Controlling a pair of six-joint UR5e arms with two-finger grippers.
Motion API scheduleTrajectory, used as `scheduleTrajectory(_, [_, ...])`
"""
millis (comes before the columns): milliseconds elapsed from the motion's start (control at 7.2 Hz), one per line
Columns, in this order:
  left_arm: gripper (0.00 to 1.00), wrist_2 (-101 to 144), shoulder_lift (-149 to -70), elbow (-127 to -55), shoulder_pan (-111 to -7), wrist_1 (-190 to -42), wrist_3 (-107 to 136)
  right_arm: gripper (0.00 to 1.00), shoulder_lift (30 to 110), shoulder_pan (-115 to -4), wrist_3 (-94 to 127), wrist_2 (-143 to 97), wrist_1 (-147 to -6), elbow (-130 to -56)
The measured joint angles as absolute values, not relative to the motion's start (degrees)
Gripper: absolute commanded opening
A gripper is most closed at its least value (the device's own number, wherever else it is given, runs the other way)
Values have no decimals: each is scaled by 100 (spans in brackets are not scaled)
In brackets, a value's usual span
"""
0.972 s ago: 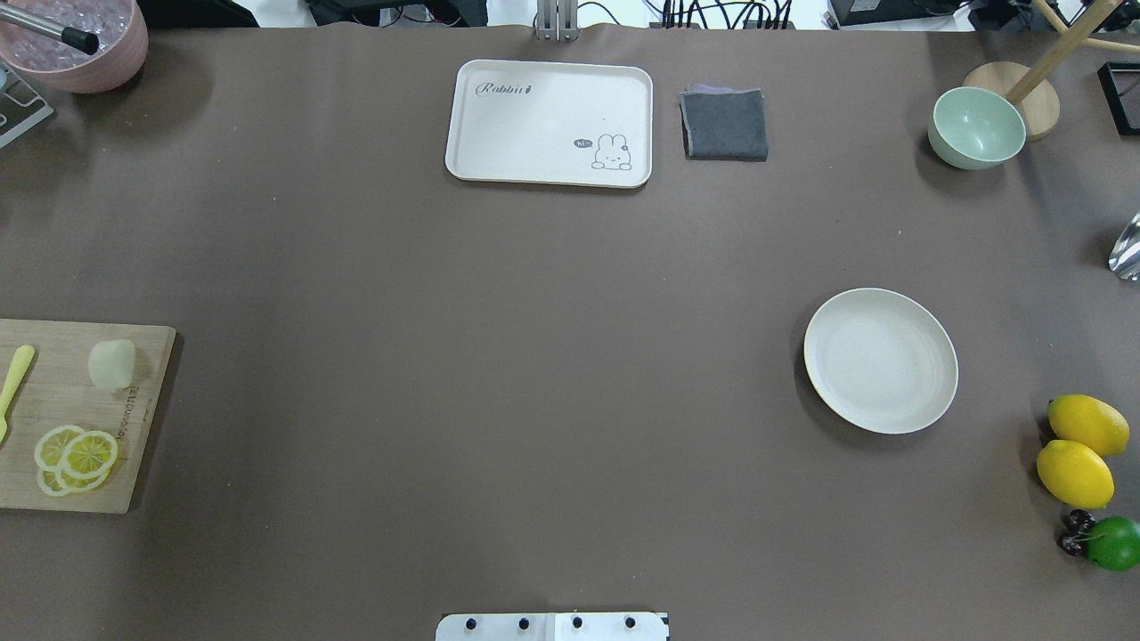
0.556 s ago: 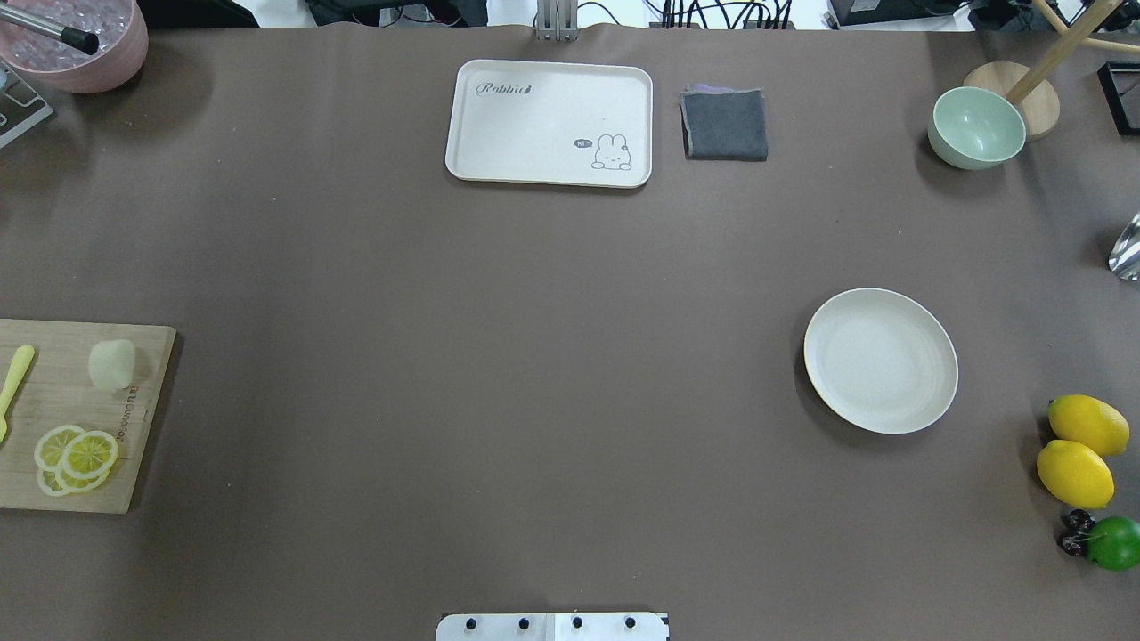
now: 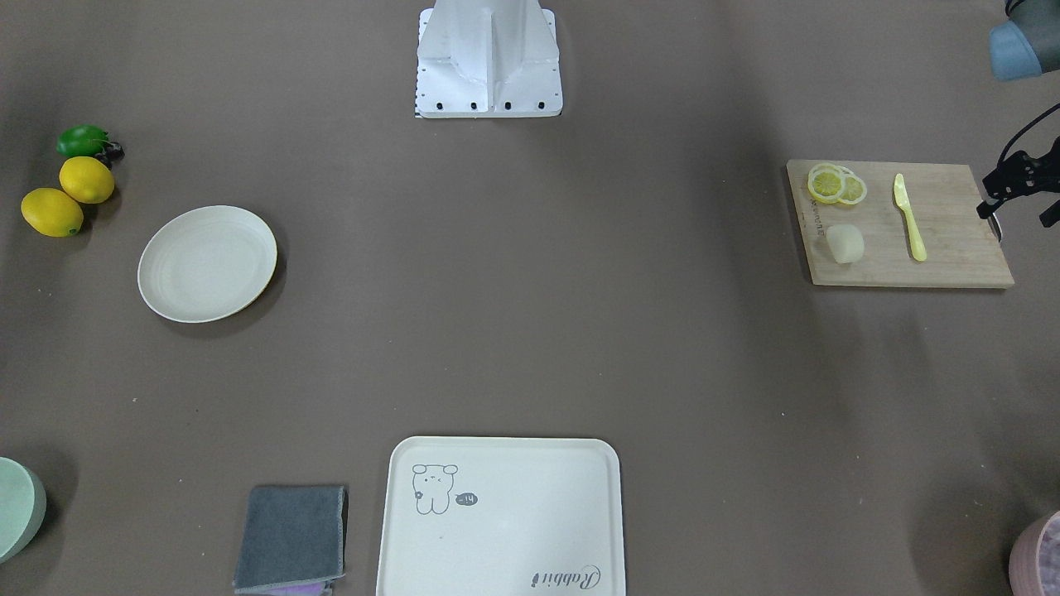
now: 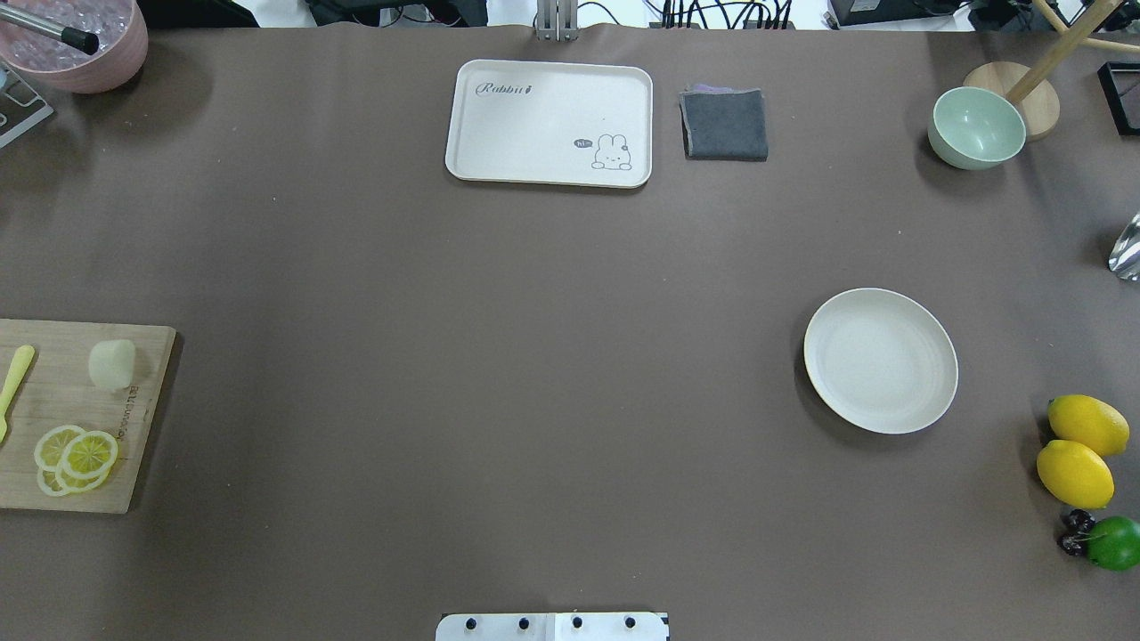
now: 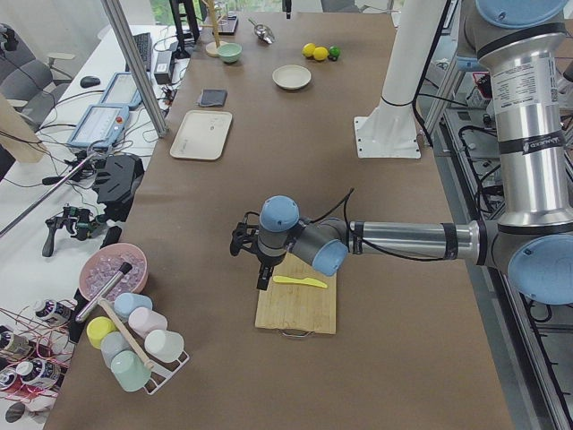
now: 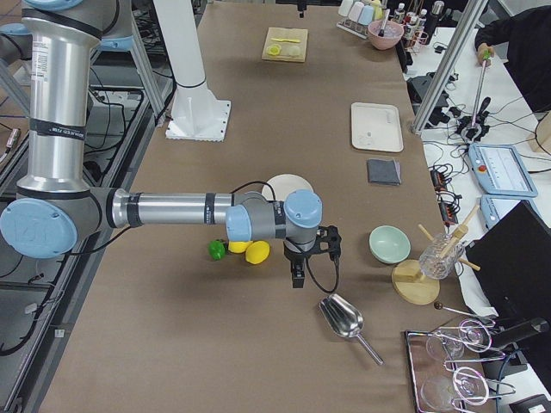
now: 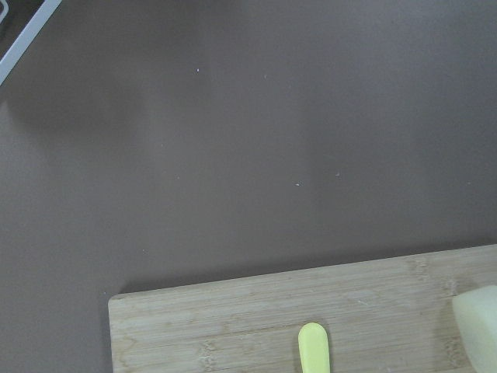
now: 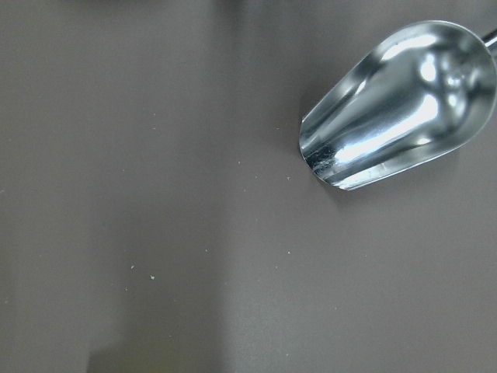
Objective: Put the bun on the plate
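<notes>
The bun [image 4: 112, 364], a small pale lump, lies on a wooden cutting board [image 4: 53, 405] at the table's left end; it also shows as the bun [image 3: 845, 244] and at the edge of the left wrist view as the bun [image 7: 477, 330]. The round cream plate [image 4: 880, 361] sits bare on the right half, also seen as the plate [image 3: 207, 263]. My left gripper [image 5: 261, 283] hangs by the board's outer edge, apart from the bun; it is open. My right gripper [image 6: 297, 278] hovers beyond the lemons, open.
Lemon slices [image 4: 76, 456] and a yellow knife [image 4: 13, 385] share the board. A rabbit tray [image 4: 549, 123], grey cloth [image 4: 725, 125] and green bowl [image 4: 976, 127] line the far side. Two lemons [image 4: 1079, 452], a lime [image 4: 1113, 543] and a metal scoop [image 8: 404, 105] lie at the right end.
</notes>
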State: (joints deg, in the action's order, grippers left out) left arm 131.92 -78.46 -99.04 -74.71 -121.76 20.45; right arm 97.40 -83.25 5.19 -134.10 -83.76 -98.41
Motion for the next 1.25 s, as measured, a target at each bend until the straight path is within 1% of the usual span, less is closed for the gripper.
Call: scheduleTrajectory(1250, [97,13272,-7795,-9870,-7418,-12289,2086,100,9748,-8323,517,-13412,-8382,-9761])
